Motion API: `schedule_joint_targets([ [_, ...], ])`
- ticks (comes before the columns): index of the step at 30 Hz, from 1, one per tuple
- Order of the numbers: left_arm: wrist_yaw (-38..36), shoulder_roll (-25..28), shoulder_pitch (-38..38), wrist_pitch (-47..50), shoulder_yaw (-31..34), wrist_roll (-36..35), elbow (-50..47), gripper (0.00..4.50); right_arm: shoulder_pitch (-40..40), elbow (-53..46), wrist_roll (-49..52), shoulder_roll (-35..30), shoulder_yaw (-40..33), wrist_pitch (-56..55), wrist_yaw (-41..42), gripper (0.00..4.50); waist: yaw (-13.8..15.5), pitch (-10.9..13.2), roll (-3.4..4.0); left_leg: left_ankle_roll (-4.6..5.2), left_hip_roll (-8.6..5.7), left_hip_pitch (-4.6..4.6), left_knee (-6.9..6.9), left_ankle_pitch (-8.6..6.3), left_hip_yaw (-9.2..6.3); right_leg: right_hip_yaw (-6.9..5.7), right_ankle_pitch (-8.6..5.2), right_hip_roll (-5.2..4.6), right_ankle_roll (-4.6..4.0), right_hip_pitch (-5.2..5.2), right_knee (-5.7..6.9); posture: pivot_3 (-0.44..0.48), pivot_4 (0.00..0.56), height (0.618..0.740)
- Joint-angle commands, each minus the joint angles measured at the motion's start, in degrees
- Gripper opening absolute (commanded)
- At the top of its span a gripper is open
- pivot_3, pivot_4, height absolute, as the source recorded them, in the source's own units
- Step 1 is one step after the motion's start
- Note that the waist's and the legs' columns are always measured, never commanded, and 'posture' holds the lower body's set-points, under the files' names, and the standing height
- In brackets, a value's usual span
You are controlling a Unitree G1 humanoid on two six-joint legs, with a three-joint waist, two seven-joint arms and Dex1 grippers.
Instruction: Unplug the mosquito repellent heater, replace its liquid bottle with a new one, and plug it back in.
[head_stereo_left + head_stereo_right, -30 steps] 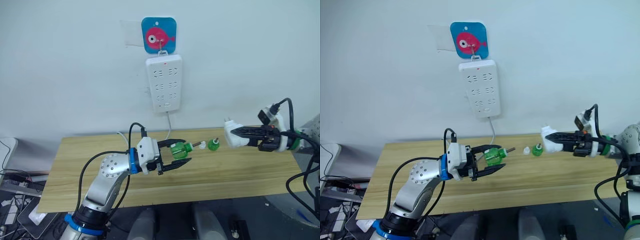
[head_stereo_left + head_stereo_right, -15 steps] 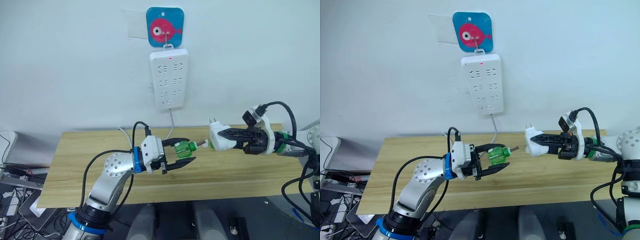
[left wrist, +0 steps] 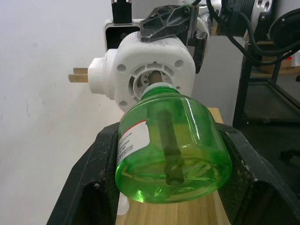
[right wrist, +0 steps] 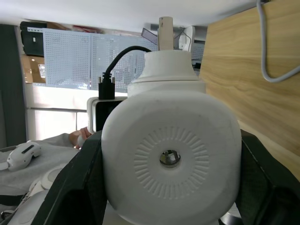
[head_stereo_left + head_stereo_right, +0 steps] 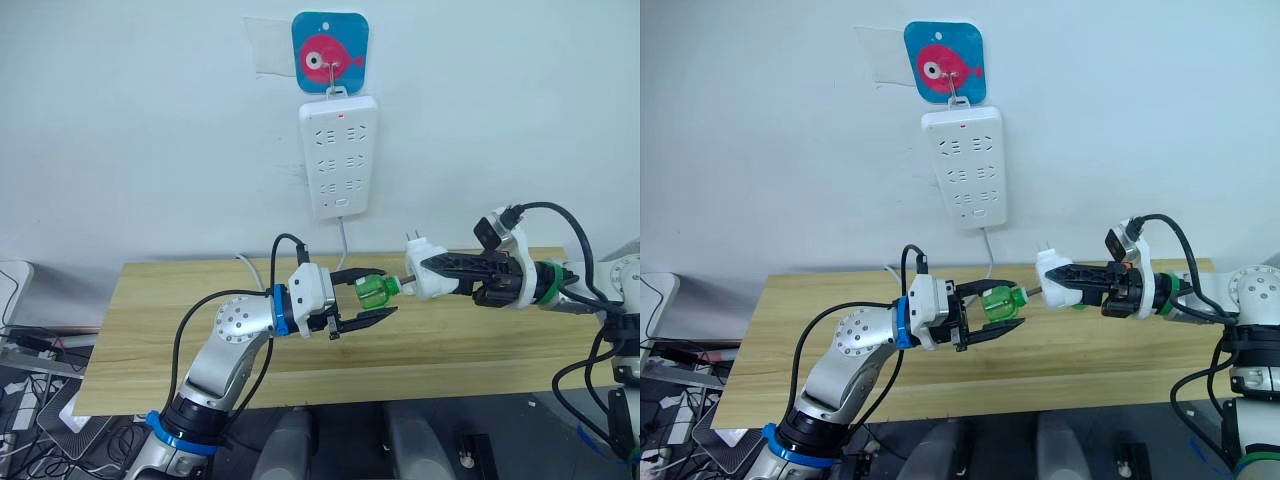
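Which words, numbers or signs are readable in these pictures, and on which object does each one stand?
No text can be read.
Green bottle: white and red label, print too small and blurred.
Blue wall hook plate: a pink fish picture, no words.
Power strip: a red light, no readable marking.
Heater: no marking.

Looks like robotics lab / test bench, not home. Evidence: bare pale wall point(image 5: 120, 130); plain wood surface point(image 5: 150, 330) pushed against it; white power strip point(image 5: 339, 155) hung from fish-print hook point(image 5: 330, 52) as mock wall outlet; loose cables and gear on floor point(image 5: 30, 400) past surface's left edge; white pegboard panels point(image 4: 84, 58) in right wrist view.
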Motion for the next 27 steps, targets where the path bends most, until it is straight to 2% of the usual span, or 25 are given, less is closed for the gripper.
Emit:
schedule_joint_targets([
  [1,-0.6,0.2,0.1,-1.4,0.1,-0.3,-0.6,2.29,0.5,-2.5,5.6,-1.4,0.6,-1.7,-1.9,2.97,0.0,0.0,0.00,0.00,0.00,0.00,0.00,0.00,-0.01,-0.01,0.00,0.00,0.00,0.00,0.00,-0.028,0.268,0.740],
  [5,-0.6,-0.2,-0.5,-1.6,-0.1,0.1,-0.1,2.29,0.9,-4.2,8.8,-1.5,2.6,-3.8,-3.7,2.97,0.0,0.0,0.00,0.00,-0.01,0.00,0.00,0.00,-0.01,0.00,0.00,0.00,0.00,0.00,-0.01,-0.024,0.265,0.740],
  [19,-0.4,0.4,-2.6,-1.8,1.6,-0.5,0.0,2.29,2.9,-5.1,8.9,-3.0,4.0,-5.8,-3.4,2.97,0.1,0.0,0.00,0.00,-0.01,-0.01,0.00,0.00,-0.06,-0.04,0.00,0.00,0.00,-0.01,-0.01,-0.012,0.252,0.740],
  [27,-1.6,0.6,-2.3,-0.8,-0.5,-0.3,-0.6,2.29,2.1,-4.9,8.9,-1.7,3.8,-7.1,-4.1,2.97,0.1,0.0,0.00,0.00,-0.01,-0.02,0.00,0.00,-0.06,-0.04,0.00,0.01,0.00,-0.01,-0.02,-0.017,0.254,0.740],
])
